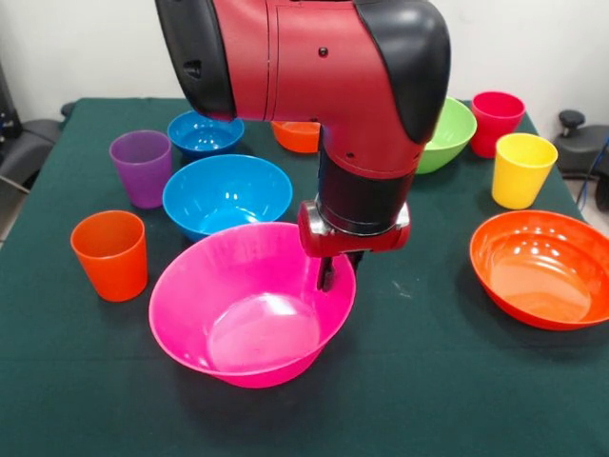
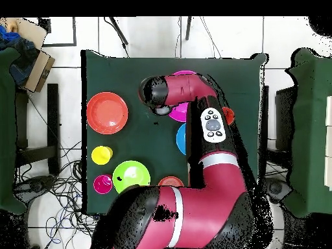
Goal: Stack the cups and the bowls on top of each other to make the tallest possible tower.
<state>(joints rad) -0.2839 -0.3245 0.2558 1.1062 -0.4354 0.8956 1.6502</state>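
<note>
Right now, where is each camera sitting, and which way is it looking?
Front view: sits raised across the table, facing the robot; it shows the red and black arm coming down, its end effector at the pink bowl's right rim.
Overhead view: hangs above the table, looking straight down; the arm stretches up from the picture's bottom and covers most of the pink bowl.
Both show the green tablecloth, the big orange bowl, yellow cup and green bowl.
</note>
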